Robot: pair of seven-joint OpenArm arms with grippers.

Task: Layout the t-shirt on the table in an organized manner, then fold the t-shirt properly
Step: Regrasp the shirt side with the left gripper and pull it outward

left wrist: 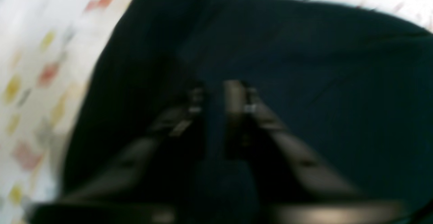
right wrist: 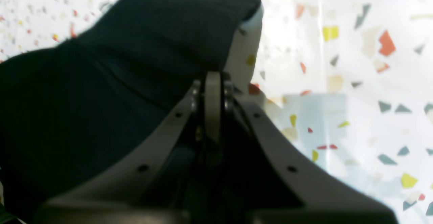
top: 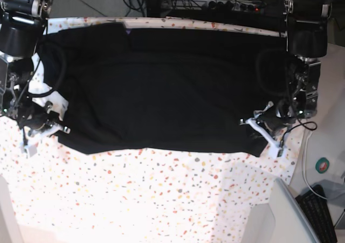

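Base view: both grippers, left gripper and right gripper, are at the t-shirt corners; you should lift them evenly.

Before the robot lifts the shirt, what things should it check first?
1. Right gripper shut on the t-shirt edge: ok.
2. Left gripper closed on cloth: too blurred to see a pinch, cannot tell.
3. Shirt spread flat across the table: mostly ok.
4. Both grippers at opposite ends of the shirt: ok.
5. Near hem straight: not ok, wavy.
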